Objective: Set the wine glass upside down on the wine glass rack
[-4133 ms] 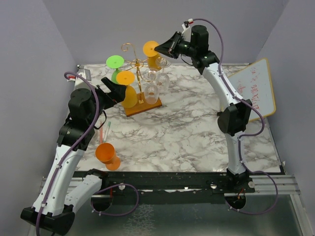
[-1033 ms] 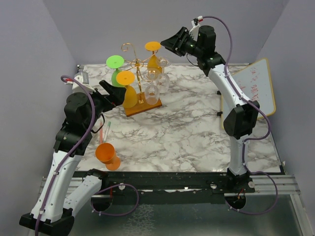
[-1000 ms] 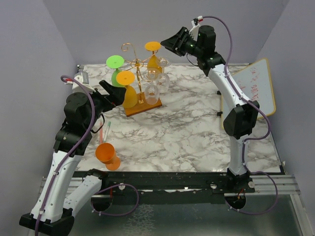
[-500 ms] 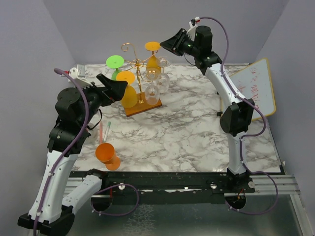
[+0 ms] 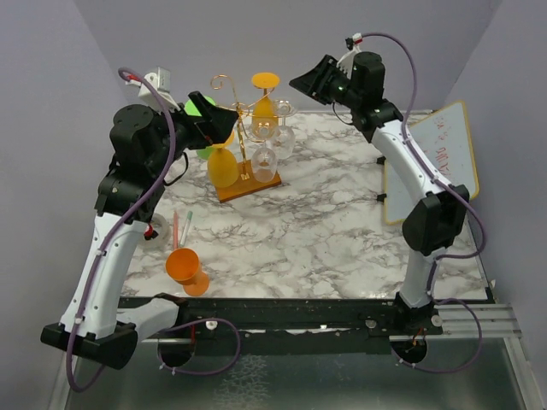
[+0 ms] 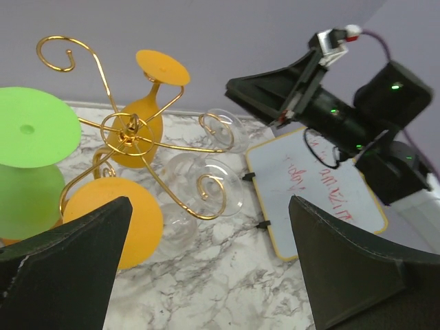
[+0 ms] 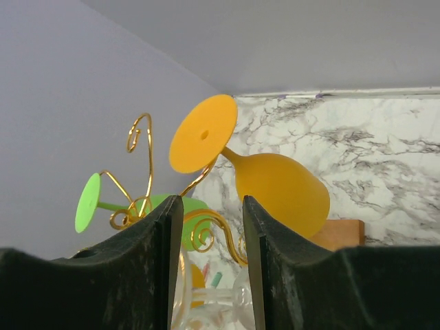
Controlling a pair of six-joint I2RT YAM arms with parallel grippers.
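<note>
The wine glass rack (image 5: 237,111), gold wire on a wooden base (image 5: 248,188), carries several upside-down glasses. An orange wine glass (image 5: 265,101) hangs at its back, also seen from the right wrist as an orange wine glass (image 7: 278,187) hooked on a scroll arm. My right gripper (image 5: 309,81) is open and empty, just right of that glass and not touching it; the right gripper (image 7: 211,201) looks at the rack through its gap. My left gripper (image 5: 219,125) hovers wide open over the rack's left side, and between its fingers (image 6: 62,261) I see glasses on the rack.
Another orange glass (image 5: 224,166), a green glass (image 6: 31,127) and clear glasses (image 5: 265,161) hang on the rack. One more orange glass (image 5: 186,269) stands on the marble table (image 5: 325,231) at front left, beside two thin sticks (image 5: 181,226). A whiteboard (image 5: 436,158) leans at the right.
My right gripper let go of the back orange glass and drew away to the right. My left arm rose, bringing its open gripper up over the rack.
</note>
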